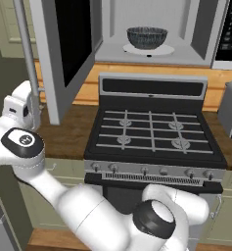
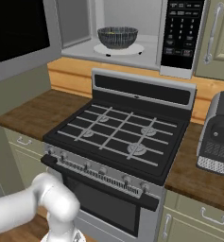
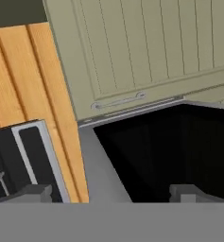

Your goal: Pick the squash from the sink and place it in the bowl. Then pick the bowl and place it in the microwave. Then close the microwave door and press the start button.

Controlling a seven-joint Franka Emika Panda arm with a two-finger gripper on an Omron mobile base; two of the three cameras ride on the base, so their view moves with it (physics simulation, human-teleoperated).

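Observation:
The microwave [image 1: 151, 51] stands open above the stove. Its pale cavity holds the dark patterned bowl [image 1: 147, 37] [image 2: 117, 37], upright on the white turntable [image 2: 132, 49]. The squash is hidden; I see only the bowl's wall and rim. The sink is out of view. The microwave door [image 1: 71, 49] [image 2: 19, 33] is swung wide to the left, its long silver bar handle [image 1: 25, 54] at the outer edge. My gripper [image 3: 113, 194] is open and empty, close to the door's black glass [image 3: 179, 146] and silver frame. In the left base view my hand sits beside the handle's lower end.
The black button panel [image 2: 182, 33] is on the microwave's right side. A black-and-silver gas stove [image 1: 151, 130] [image 2: 118, 137] lies below, with wooden counter on both sides. A grey appliance [image 2: 217, 134] stands on the right counter. Pale green cabinets [image 3: 146, 52] hang behind the door.

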